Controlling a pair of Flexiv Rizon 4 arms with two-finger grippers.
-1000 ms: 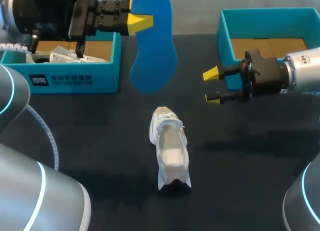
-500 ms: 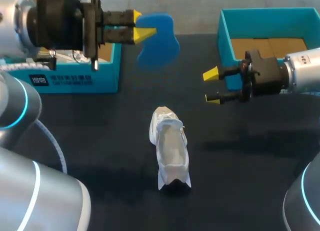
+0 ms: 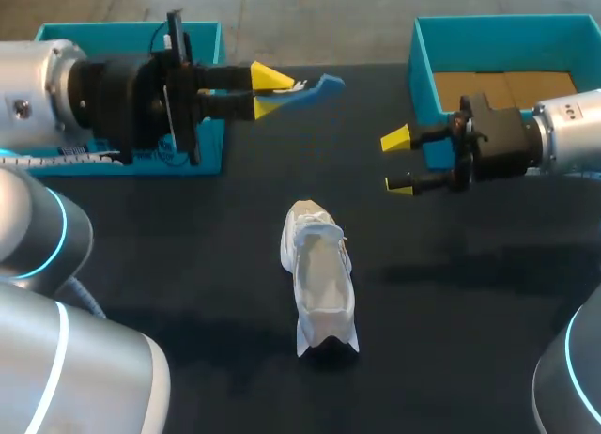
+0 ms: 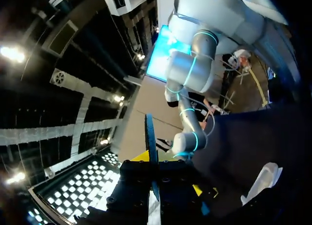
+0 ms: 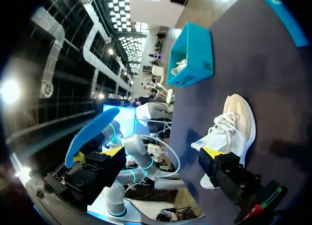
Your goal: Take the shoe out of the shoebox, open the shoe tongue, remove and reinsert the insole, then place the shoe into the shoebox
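Note:
A white shoe (image 3: 319, 279) lies on the black table, toe toward the far side; it also shows in the left wrist view (image 4: 263, 181) and the right wrist view (image 5: 234, 122). Above the table's far left, my left gripper (image 3: 270, 90) is shut on a blue insole (image 3: 308, 88), held level and seen edge-on. The insole (image 4: 150, 142) stands as a thin blade between that gripper's fingers. My right gripper (image 3: 397, 162) hangs open and empty, right of the shoe and in front of the right teal shoebox (image 3: 424, 72). From the right wrist the insole (image 5: 90, 130) shows in the other gripper.
A second teal box (image 3: 207, 143) with paper and a shoe part inside (image 5: 181, 65) stands at the far left, largely behind my left arm. Dark tabletop (image 3: 188, 265) surrounds the shoe on all sides.
My left arm has turned the insole from hanging flat toward the camera to level and edge-on, and its wrist has swung lower into view. The right arm and the shoe have not moved.

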